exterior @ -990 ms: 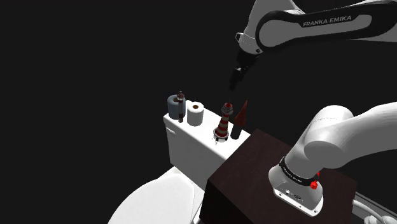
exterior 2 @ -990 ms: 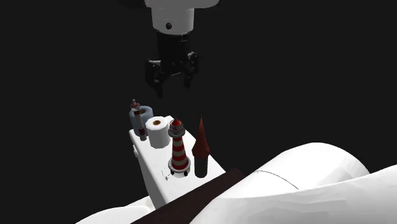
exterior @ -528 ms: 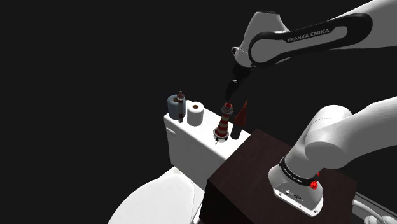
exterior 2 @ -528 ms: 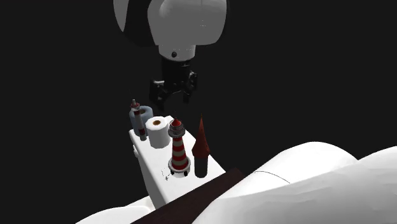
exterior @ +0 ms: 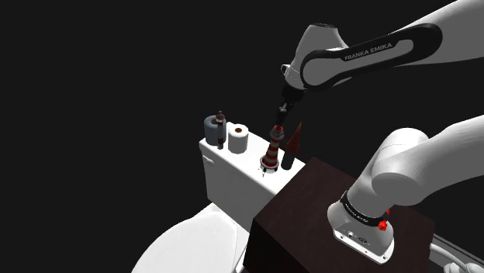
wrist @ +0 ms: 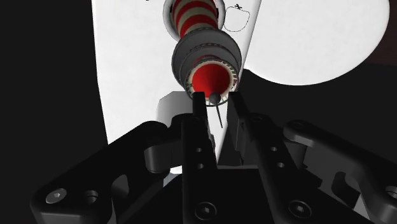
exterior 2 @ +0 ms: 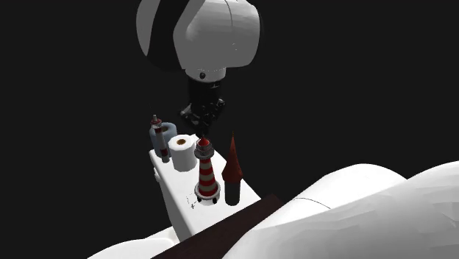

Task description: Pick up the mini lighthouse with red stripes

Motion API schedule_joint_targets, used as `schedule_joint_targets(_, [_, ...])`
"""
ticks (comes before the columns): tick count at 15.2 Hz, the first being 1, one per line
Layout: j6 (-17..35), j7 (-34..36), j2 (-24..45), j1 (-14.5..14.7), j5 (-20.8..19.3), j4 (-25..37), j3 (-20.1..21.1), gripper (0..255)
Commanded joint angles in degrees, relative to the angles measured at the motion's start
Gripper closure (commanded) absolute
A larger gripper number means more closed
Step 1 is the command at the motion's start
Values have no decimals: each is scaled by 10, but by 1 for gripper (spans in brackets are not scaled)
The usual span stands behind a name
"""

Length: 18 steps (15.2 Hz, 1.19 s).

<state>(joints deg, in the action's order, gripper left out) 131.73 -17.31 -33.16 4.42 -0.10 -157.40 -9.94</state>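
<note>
The upright lighthouse (wrist: 205,60) is directly beneath the end effector (wrist: 217,98). Part-open fingers (wrist: 193,127) apparently flank its top, holding nothing.

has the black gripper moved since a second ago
Yes. In the shoulder view the black two-finger gripper has come down, now just above the red-and-white striped lighthouse, which stands unmoved on the white tank.
</note>
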Motion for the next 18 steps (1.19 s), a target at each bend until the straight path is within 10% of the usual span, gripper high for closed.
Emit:
schedule_joint_targets(1, [0,0,0,0,0,0,0,255])
schedule_joint_targets(18, [-99,9,-37,-2,-1,62,9,255])
